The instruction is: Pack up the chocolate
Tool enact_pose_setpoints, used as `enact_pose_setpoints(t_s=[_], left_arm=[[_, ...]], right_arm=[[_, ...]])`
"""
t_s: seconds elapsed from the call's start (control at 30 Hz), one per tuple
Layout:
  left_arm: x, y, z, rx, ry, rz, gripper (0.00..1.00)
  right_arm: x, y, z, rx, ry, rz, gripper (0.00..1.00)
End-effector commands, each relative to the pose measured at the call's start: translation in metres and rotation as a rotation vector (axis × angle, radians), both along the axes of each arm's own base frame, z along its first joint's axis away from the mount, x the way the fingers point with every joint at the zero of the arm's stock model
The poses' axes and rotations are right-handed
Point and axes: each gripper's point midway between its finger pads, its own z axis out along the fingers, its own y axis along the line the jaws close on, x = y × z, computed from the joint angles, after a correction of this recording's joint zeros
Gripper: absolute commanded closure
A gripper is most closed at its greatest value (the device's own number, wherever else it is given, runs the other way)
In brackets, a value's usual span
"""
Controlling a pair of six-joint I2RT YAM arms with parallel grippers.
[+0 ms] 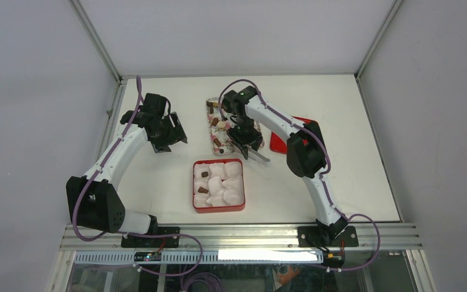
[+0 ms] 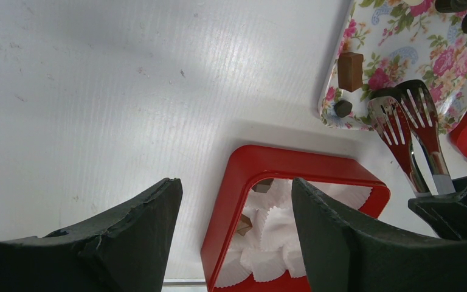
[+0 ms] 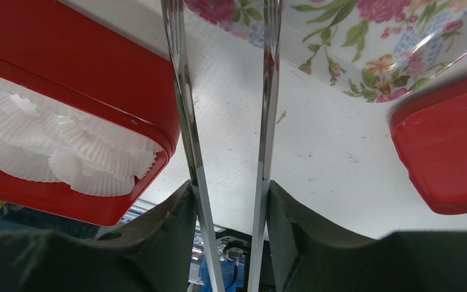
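Two pieces of the chocolate [image 1: 205, 174] are already sitting in paper cups [image 1: 231, 196] inside the red box [image 1: 219, 209], but most are lying on the floral tray [image 2: 395, 48] just beyond the box, so packing is only getting going. The right tool [image 1: 247, 143] is clamping the tongs [image 2: 388, 118] over that tray, prongs apart and carrying nothing. The left tool [image 1: 171, 139] is hanging released, beyond the box's left side.

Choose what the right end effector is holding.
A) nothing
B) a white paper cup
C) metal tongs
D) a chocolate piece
C. In the right wrist view, the right end effector clamps the two steel arms of the metal tongs. The left wrist view shows their forked tips at the edge of the floral tray.
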Motion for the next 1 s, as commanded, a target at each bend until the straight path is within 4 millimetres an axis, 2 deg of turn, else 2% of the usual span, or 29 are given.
enact_pose_setpoints(t_s=[0.0, 0.07, 0.2, 0.3, 0.47, 0.57, 0.63, 0.73, 0.87, 0.97], left_arm=[[0.008, 0.004, 0.013, -0.01, -0.069, 0.027, 0.31], [0.008, 0.003, 0.013, -0.013, -0.068, 0.027, 0.31], [0.008, 0.004, 0.013, -0.013, -0.07, 0.028, 0.31], [0.008, 0.004, 0.014, -0.012, -0.073, 0.028, 0.31], [0.007, 0.004, 0.015, -0.011, -0.076, 0.028, 0.31], [0.008, 0.005, 0.016, -0.008, -0.079, 0.03, 0.31], [0.01, 0.006, 0.017, -0.001, -0.086, 0.03, 0.31], [0.012, 0.009, 0.019, 0.016, -0.094, 0.032, 0.31], [0.015, 0.014, 0.022, 0.033, -0.106, 0.046, 0.31], [0.017, 0.017, 0.023, 0.038, -0.11, 0.054, 0.31]], right_arm=[[0.002, -0.001, 0.006, 0.008, -0.02, -0.006, 0.54], [0.002, -0.001, 0.006, 0.006, -0.022, -0.006, 0.56], [0.006, -0.001, 0.011, 0.012, -0.05, -0.011, 0.76], [0.01, 0.0, 0.023, 0.035, -0.092, -0.018, 0.85], [0.014, 0.003, 0.061, 0.112, -0.193, -0.054, 0.88], [0.007, 0.005, 0.087, 0.172, -0.228, -0.064, 0.9], [-0.007, 0.01, 0.101, 0.221, -0.233, -0.048, 0.9], [-0.048, 0.026, 0.113, 0.291, -0.189, 0.046, 0.9], [-0.116, 0.049, 0.103, 0.33, -0.112, 0.225, 0.89], [-0.154, 0.061, 0.089, 0.345, -0.039, 0.273, 0.88]])
